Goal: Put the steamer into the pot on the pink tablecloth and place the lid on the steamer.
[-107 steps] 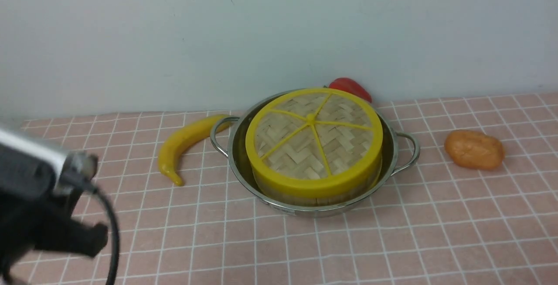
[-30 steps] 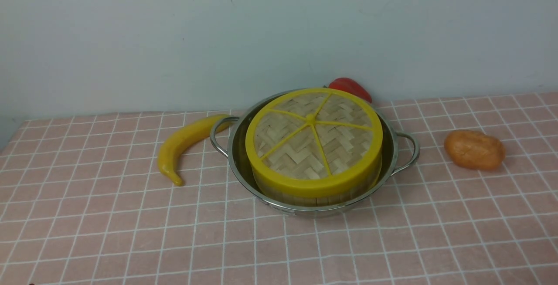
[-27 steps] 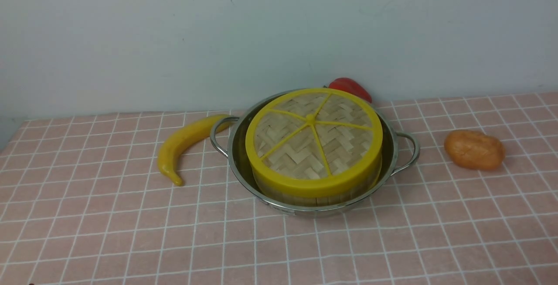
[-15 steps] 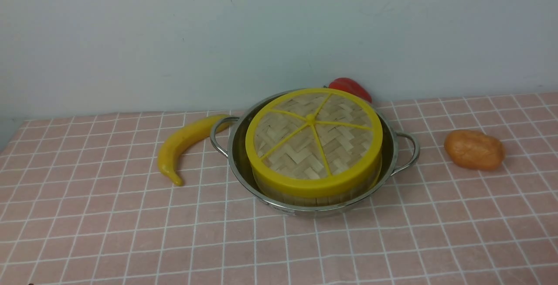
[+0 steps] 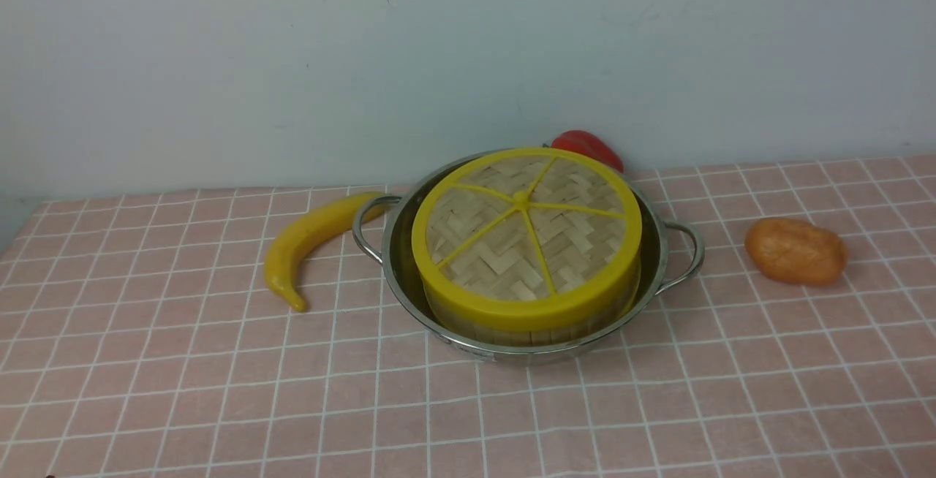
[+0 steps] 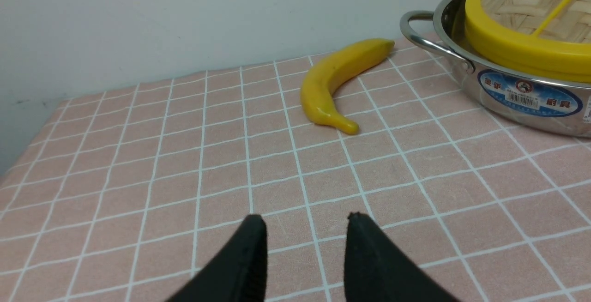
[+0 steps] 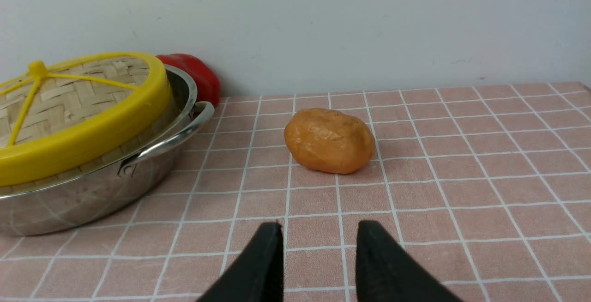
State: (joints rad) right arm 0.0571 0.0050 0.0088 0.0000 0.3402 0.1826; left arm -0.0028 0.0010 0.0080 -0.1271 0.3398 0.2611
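Note:
The shiny steel pot (image 5: pixel 398 244) stands at the middle of the pink tablecloth (image 5: pixel 219 390), near the wall. The steamer (image 5: pixel 526 328) sits inside it, only a strip of its bamboo wall showing. The woven lid (image 5: pixel 526 233) with yellow rim and spokes lies flat on top of the steamer. Neither arm shows in the front view. In the left wrist view my left gripper (image 6: pixel 304 221) hangs open over bare cloth, well short of the pot (image 6: pixel 526 99). My right gripper (image 7: pixel 318 228) is open too, empty, above cloth to the right of the pot (image 7: pixel 92 191).
A yellow banana (image 5: pixel 307 244) lies just left of the pot's handle. A red pepper (image 5: pixel 589 148) sits behind the pot against the wall. An orange potato-like lump (image 5: pixel 795 251) rests on the cloth to the right. The cloth's left edge (image 6: pixel 27 149) is near.
The left arm, seen at the front view's lower left 3.6 s ago, has left that view. Over the last second nothing on the cloth has moved.

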